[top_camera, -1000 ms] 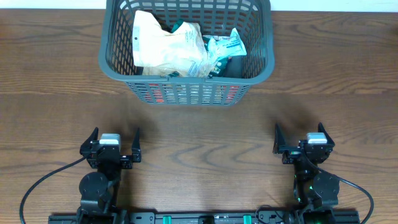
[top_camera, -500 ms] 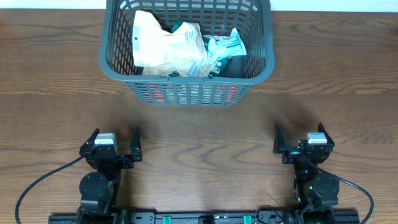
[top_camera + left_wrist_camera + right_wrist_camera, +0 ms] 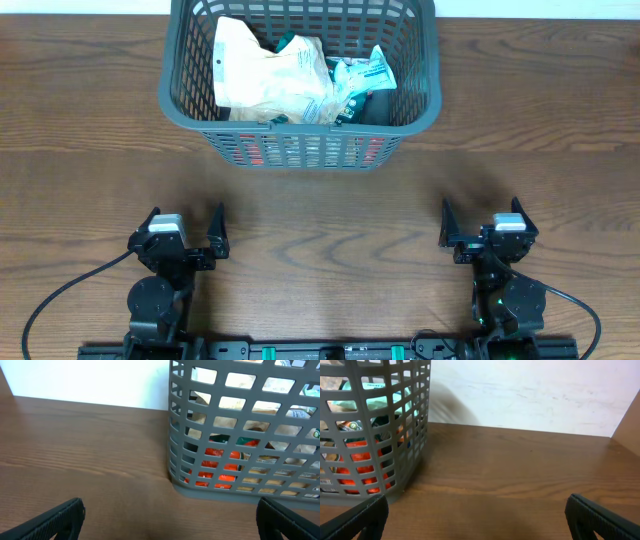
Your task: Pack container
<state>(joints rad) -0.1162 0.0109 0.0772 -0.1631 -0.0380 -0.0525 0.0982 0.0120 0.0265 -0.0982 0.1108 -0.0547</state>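
Left hand [image 3: 186, 215] open | right hand [image 3: 481, 210] open | container [image 3: 300, 130], well apart, holds packets [image 3: 260, 70]

A dark wooden table [image 3: 90, 120] meets a plain white wall [image 3: 530, 395].

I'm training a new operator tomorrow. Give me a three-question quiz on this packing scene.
1. Where do the packets lie? A) on the table B) in the container C) in the jaws
2. True or false: both arms' jaws stand open and empty.
3. Fill in: the tan packet lies toward the container's ___ side, seen from overhead.
Key: 1 B; 2 true; 3 left.
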